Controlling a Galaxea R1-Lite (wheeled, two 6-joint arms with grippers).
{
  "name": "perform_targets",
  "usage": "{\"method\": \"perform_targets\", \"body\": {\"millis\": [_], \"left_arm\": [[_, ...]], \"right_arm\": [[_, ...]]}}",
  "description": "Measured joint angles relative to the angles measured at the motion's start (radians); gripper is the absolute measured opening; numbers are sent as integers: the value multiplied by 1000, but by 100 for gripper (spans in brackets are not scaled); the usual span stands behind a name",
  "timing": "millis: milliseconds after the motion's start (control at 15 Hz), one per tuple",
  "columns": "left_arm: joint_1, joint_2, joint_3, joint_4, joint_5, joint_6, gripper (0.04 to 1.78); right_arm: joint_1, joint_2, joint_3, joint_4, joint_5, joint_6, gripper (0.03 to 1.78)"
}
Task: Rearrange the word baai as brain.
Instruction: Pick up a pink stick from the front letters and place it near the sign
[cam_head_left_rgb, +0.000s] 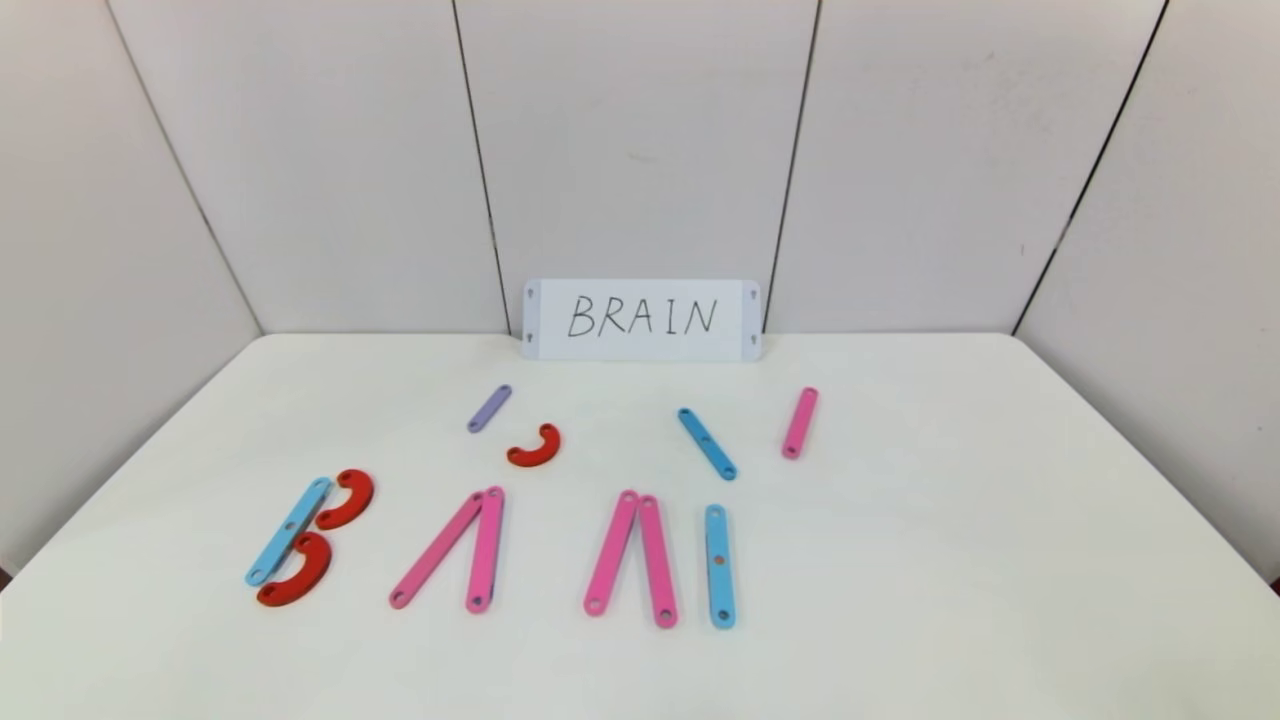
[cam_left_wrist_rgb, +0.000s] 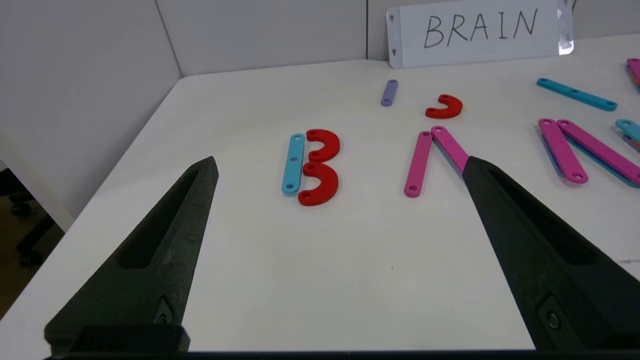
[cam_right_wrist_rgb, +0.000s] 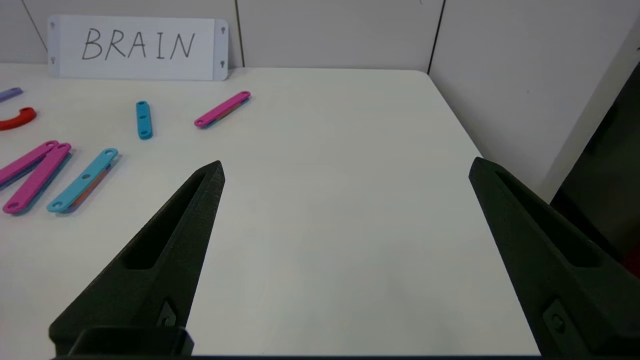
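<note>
the word baai (cam_head_left_rgb: 500, 545) is laid out flat on the white worktop (cam_head_left_rgb: 950, 560), in front of the white card (cam_head_left_rgb: 641, 320) marked brain. between the card and the word, a purple strip (cam_head_left_rgb: 489, 408), a red half-ring (cam_head_left_rgb: 535, 447), a light-blue strip (cam_head_left_rgb: 707, 443) and a pink strip (cam_head_left_rgb: 800, 423) are seen lying apart. the left gripper (cam_left_wrist_rgb: 340, 167) and the right gripper (cam_right_wrist_rgb: 347, 167) are held spread wide above the worktop, nothing being pinched.

Table (cam_head_left_rgb: 1000, 520) right of the word lies bare.
</note>
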Motion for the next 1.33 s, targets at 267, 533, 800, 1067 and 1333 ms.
{"method": "perform_targets", "body": {"millis": [267,533,800,1067,1333], "left_arm": [[0,76,-218,115,-10,-5,172],[-3,342,-493,136,-10,-11,172],[-1,687,-786,147,4,-14,172],[4,994,-967,159,27,-67,172],[9,1253,-1083,323,23,-165,172]], "right_arm": [[0,108,-246,99,0,2,171],[-15,386,-617,179,-12,5,171],[-24,721,-1036,361,-14,25,171],[-21,1057,-1362,599,-14,63,171],[14,1323,-1501,823,-7,143,171]]}}
